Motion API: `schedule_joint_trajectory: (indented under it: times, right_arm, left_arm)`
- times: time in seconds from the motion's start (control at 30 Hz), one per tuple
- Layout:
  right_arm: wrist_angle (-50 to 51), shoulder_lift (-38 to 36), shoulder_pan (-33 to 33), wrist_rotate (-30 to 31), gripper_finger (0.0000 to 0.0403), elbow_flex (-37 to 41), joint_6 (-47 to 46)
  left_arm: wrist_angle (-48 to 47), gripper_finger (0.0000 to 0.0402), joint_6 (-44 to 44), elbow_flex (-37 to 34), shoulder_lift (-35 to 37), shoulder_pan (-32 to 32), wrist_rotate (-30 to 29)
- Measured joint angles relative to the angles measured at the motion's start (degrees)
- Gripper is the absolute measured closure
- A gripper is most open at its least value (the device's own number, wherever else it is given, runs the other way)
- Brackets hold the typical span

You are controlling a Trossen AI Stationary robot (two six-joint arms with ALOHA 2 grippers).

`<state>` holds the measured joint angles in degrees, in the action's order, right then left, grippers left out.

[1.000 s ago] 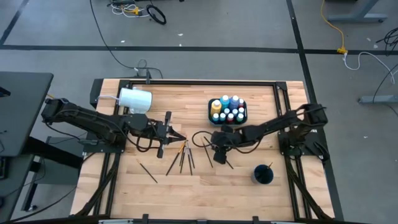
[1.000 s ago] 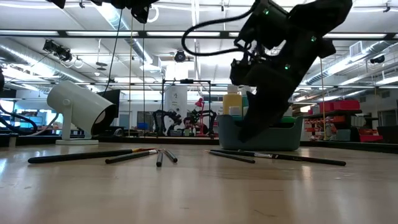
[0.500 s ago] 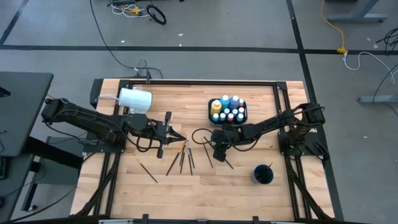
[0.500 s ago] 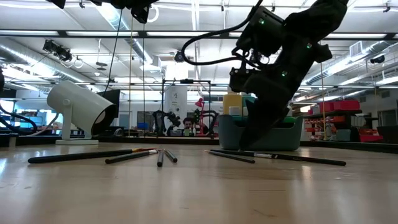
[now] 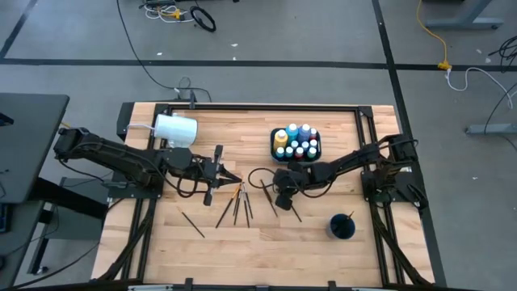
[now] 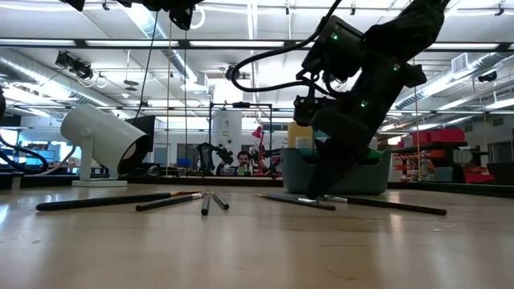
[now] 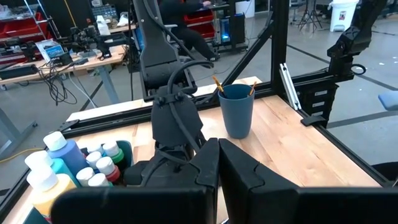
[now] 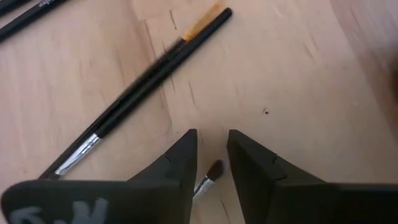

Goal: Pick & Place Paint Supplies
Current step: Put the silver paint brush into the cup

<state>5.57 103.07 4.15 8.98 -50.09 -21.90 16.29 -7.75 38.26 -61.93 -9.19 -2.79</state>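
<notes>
Several thin dark brushes lie flat on the wooden table, one group [image 5: 236, 206] at mid-table and others [image 5: 292, 210] under my right arm. My right gripper [image 8: 212, 146] slants down to the table, open by a narrow gap. A brush's bristle end [image 8: 213, 169] lies in that gap. A longer orange-tipped brush [image 8: 149, 81] lies beside it. Small paint bottles stand in a dark tray [image 5: 296, 144]. My left gripper [image 5: 233, 177] hovers shut and empty over the table's middle left. My right gripper comes slanting down from the table's right, its fingers [image 8: 183, 152] standing either side of the brush's bristle end [image 8: 213, 169], which lies on the table. Whether the fingers touch the brush, I cannot tell.
A blue cup [image 5: 342, 227] holding a brush stands near the front right. A large white lamp stands at the far left. One brush [image 5: 192, 224] lies alone toward the front left. A person sits beyond the table's far edge [image 6: 243, 160].
My right gripper has sunk toward the table and shifted slightly toward the left, its fingertips now down among the brushes. The brushes under it have shifted a little; the others lie where they were.
</notes>
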Motion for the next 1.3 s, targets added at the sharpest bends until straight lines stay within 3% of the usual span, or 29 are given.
schedule_joint_trajectory:
  times: [0.33, 0.47, 0.97, 1.1, 1.3]
  right_arm:
    - [1.07, 0.0, -0.14, -0.8, 0.0369, 0.0, -2.35]
    - [0.78, -0.18, -0.18, -1.34, 0.0375, 0.09, -2.42]
    - [7.24, -3.85, 0.08, -5.01, 0.027, 0.28, -4.1]
    - [8.31, -3.82, 0.47, -7.01, 0.026, 0.26, -5.58]
    - [8.6, -3.83, 0.62, -5.0, 0.0266, 0.26, -5.1]
  left_arm:
    - [-0.02, 0.0386, 0.02, 0.0, 0.0, -0.02, 0.0]
    - [-0.04, 0.0386, 0.02, 0.0, 0.0, -0.01, 0.0]
    - [-0.03, 0.0386, 0.04, 0.02, -0.02, 0.0, 0.04]
    - [0.02, 0.0386, 0.23, 0.02, -0.02, 0.0, 0.14]
    - [0.14, 0.0386, 0.26, 0.02, -0.02, 0.0, 0.7]
